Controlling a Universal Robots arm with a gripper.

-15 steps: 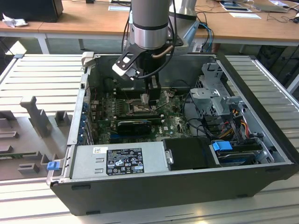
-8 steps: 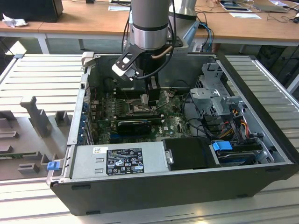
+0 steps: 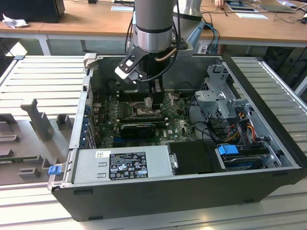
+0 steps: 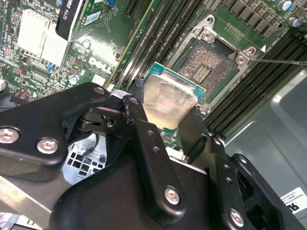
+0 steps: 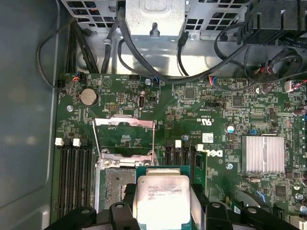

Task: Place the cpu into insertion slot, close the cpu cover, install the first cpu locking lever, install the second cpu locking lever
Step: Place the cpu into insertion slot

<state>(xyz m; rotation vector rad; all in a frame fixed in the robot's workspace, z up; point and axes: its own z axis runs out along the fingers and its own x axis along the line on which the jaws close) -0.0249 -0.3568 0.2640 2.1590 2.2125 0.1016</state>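
Grey slatted tabletop point(image 3: 43, 72) carried open computer case point(image 3: 158, 196). Pincer point(image 4: 165, 122) was clenched on cpu point(image 4: 170, 98), chip flat above green board. Insertion slot point(image 4: 207, 72) lay just ahead of chip, toward raised cpu cover point(image 5: 123, 122). Chip edges roughly parallel to slot edges; chip not yet seated.

The exterior view stands high and well apart, and it looks obliquely down into the whole open computer case point(image 3: 158, 201), with the arm point(image 3: 152, 28) reaching in from the far side. The first wrist view faces almost straight down on the green circuit board point(image 5: 192, 110) from near, while the second wrist view is even closer and looks slantwise along the hand point(image 4: 165, 112). Both wrist views share the cpu point(image 5: 161, 199) point(image 4: 168, 98) and the insertion slot point(image 5: 117, 184) point(image 4: 204, 67).
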